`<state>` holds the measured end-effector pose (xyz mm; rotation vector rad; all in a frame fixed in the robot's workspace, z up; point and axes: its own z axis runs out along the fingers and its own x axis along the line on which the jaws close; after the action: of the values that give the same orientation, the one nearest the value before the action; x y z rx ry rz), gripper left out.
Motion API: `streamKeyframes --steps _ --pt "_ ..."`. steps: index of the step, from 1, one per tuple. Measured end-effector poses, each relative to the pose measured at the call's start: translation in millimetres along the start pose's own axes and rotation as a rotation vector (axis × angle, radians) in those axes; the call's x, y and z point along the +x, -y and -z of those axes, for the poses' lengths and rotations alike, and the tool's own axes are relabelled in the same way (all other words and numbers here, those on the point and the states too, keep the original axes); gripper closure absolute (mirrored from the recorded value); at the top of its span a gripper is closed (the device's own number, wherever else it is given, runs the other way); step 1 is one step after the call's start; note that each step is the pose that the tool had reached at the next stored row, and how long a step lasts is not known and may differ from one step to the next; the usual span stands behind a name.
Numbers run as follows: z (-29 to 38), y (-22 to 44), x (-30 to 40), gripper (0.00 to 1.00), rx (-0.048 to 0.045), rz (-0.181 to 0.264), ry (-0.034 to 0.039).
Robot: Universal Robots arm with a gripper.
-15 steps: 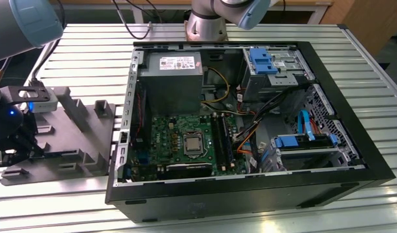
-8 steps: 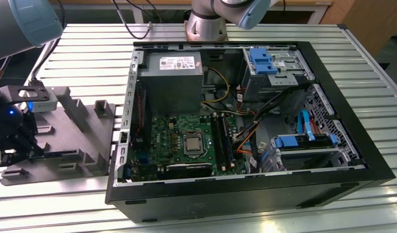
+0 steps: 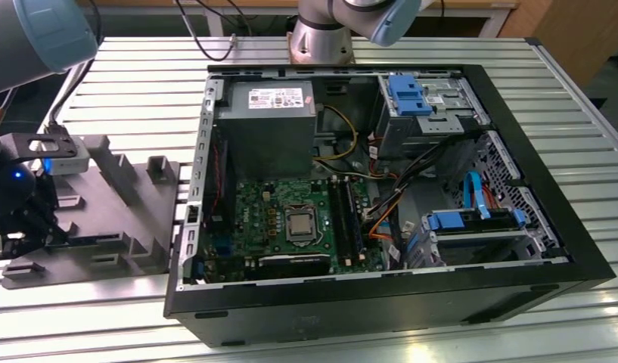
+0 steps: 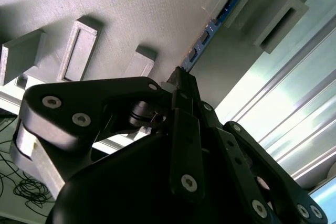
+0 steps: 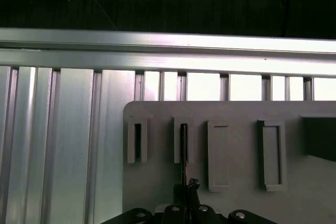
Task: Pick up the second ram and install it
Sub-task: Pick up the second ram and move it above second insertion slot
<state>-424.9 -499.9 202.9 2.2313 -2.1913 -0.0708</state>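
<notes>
Where the slatted aluminium desk [image 3: 137, 76] carries a grey moulded holder tray [image 3: 117, 204] at the exterior view's left, the arm's black jaws are seen low over the end of that tray farthest from the computer case. In the second wrist view the second ram [image 4: 215, 22], a slim flat blue circuit-board stick, is shown standing on edge in a narrow slot of the tray. Its end is met by the jaws, which are drawn together to a narrow point and closed on it. In the first wrist view the same stick is seen edge-on as a thin dark line running from one raised slot block to the jaw tips. Several other raised rectangular slot blocks are ranged beside it on the tray, which lies flat on the desk. Just beside the tray, towards the exterior view's right, an open black computer tower case [image 3: 389, 310] is laid on its side. Inside it a large green motherboard [image 3: 278, 204], a grey power supply box [image 3: 266, 128] and bright blue plastic drive-bay clips [image 3: 408, 94] are exposed.
</notes>
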Motion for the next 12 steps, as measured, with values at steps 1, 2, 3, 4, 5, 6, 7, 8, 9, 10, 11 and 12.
streamKeyframes --steps 1,2,3,4,5,6,7,8,9,10,11,12 --pt "0.1 0.0 0.0 0.88 0.0000 0.000 0.0000" --pt "0.5 0.0 0.0 0.88 -0.0002 0.000 -0.0001" --pt "1.2 -0.1 0.0 0.88 -0.0004 0.000 -0.0003" --pt "2.0 -0.1 0.0 0.88 -0.0003 0.000 -0.0003" --pt "2.8 -0.1 0.0 0.88 -0.0001 0.000 -0.0001" --pt "3.9 -0.2 -0.1 0.88 0.0000 0.000 0.0000" --pt "5.0 -0.2 -0.1 0.88 -0.0001 0.000 -0.0001" --pt "6.0 -0.2 -0.1 0.88 -0.0001 0.000 -0.0001" --pt "7.0 -0.3 -0.2 0.88 0.0000 0.000 -0.0001" --pt "8.0 -0.3 -0.2 0.88 0.0000 0.000 0.0000" --pt "9.0 -0.4 -0.2 0.88 0.0000 0.000 0.0000" --pt "10.2 -0.4 -0.2 0.88 -0.0001 0.000 -0.0001"
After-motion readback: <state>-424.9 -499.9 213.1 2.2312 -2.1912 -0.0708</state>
